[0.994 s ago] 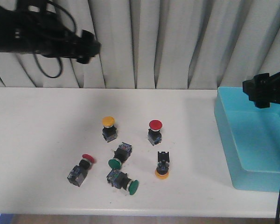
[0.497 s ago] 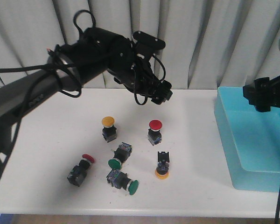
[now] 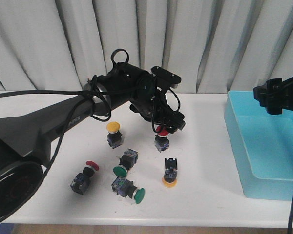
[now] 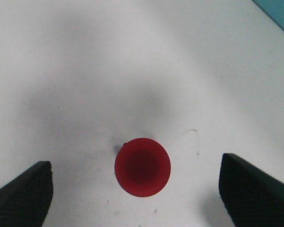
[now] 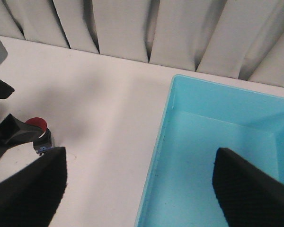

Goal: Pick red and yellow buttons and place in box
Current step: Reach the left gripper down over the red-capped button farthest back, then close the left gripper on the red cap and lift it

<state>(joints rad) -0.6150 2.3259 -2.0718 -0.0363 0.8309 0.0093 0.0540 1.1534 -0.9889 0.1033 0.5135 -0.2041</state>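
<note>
- Left gripper (image 3: 169, 125) hung with its fingers (image 4: 23, 196) spread apart, directly over the upright red button (image 4: 142, 166), gripping nothing.
- Nearest the table's (image 3: 39, 146) front edge lay a green-capped switch (image 3: 129, 190), a tipped red-capped button (image 3: 85, 176) and a yellow button (image 3: 170, 173) resting cap-down.
- Farther back, another yellow button (image 3: 114, 134) stood upright, left of the red one.
- Right gripper (image 5: 137, 189) hovered, fingers wide and empty, above the near-left corner of the turquoise box (image 3: 263, 146) on the table's right side.
</note>
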